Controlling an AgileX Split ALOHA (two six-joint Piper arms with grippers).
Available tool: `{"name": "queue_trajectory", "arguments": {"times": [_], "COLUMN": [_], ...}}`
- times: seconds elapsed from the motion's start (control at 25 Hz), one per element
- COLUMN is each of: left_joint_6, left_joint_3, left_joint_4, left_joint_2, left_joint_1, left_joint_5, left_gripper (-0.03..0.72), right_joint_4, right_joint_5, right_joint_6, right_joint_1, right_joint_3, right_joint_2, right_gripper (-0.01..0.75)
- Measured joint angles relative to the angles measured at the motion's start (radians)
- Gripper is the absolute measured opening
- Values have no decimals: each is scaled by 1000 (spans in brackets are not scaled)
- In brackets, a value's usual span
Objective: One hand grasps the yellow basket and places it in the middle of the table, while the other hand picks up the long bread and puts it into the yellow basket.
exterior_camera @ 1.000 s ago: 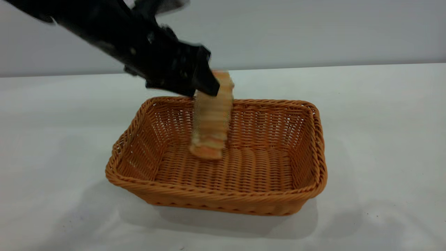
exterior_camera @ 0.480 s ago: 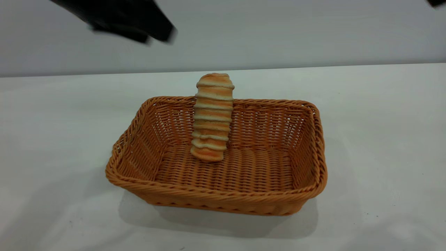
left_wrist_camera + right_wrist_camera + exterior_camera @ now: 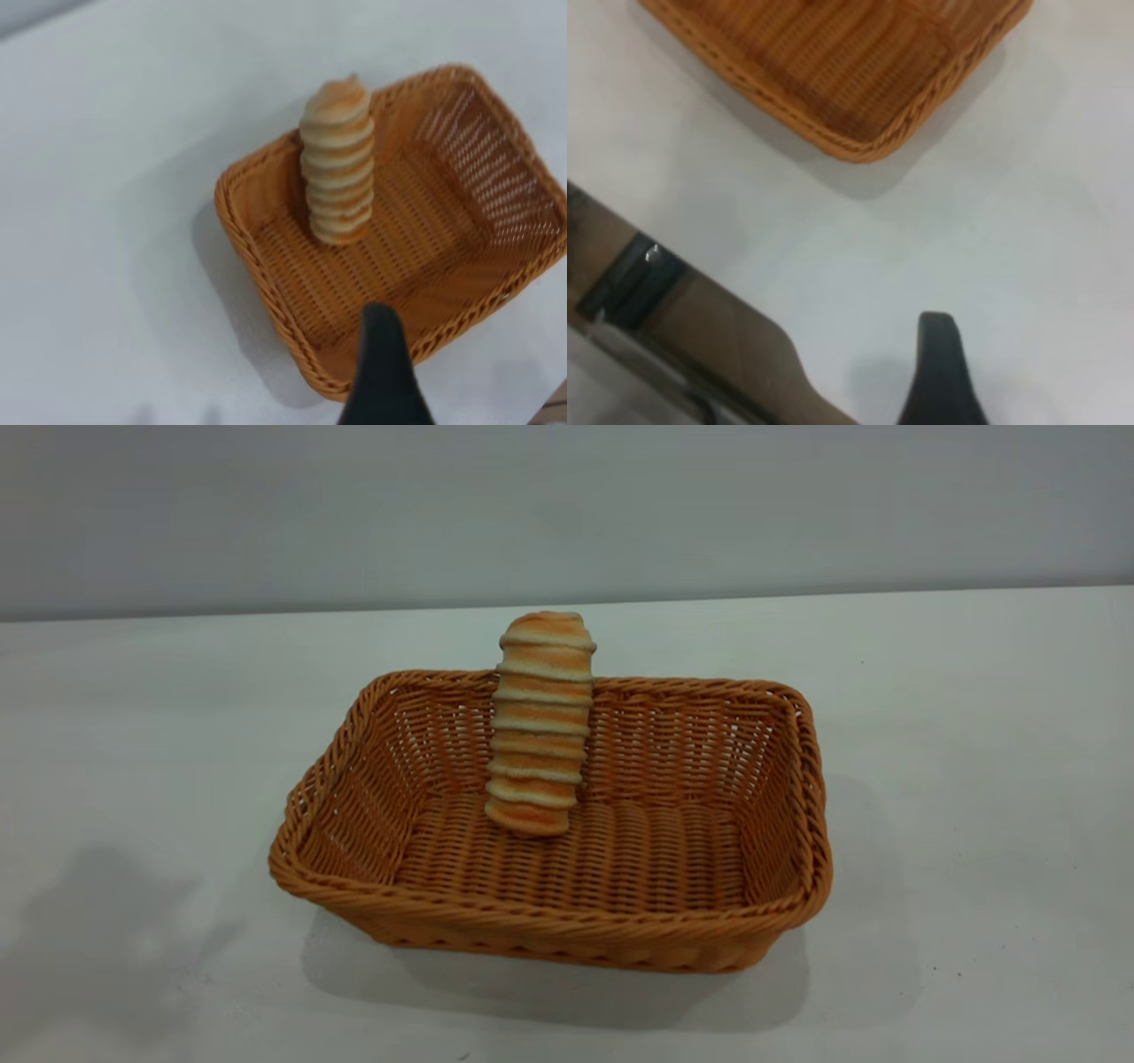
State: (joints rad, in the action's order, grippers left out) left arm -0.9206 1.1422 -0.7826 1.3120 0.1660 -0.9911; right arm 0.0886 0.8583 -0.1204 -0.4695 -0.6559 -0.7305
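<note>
The yellow basket [image 3: 567,886] stands on the white table [image 3: 974,779], a little left of the middle. The long bread [image 3: 539,722] stands on end inside it and leans on the far wall, its top above the rim. Nothing holds either one. Neither gripper shows in the exterior view. In the left wrist view the left gripper [image 3: 383,372] is a black shape above the basket's [image 3: 425,292] rim, apart from the bread [image 3: 338,164]. In the right wrist view the right gripper [image 3: 939,372] hangs over bare table, away from the basket's corner [image 3: 859,71].
The table's edge and a brown surface beyond it [image 3: 700,336] show in the right wrist view near the right gripper. Bare white tabletop [image 3: 133,779] surrounds the basket on all sides. A grey wall [image 3: 567,505] runs behind the table.
The left gripper let go of the bread, rose up and left, and is now out of the exterior view. The bread stays upright in the basket. The basket has not moved.
</note>
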Motion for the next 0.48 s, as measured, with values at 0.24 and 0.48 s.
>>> {"name": "queue_trajectory", "arguments": {"times": [0.24, 0.48], "left_joint_6": [158, 412], "left_joint_3": [-7, -7], "left_joint_4": [123, 371], "left_joint_2": [-149, -309], "left_joint_1": [1, 1], "left_joint_5": [-92, -148], "left_gripper": [581, 581], "right_joint_4": [-68, -130], "right_joint_5": [21, 84], "right_joint_6": [84, 148], "right_joint_1": [0, 0], "right_joint_3": [78, 159], "right_joint_2": [183, 339], "right_gripper": [513, 472]}}
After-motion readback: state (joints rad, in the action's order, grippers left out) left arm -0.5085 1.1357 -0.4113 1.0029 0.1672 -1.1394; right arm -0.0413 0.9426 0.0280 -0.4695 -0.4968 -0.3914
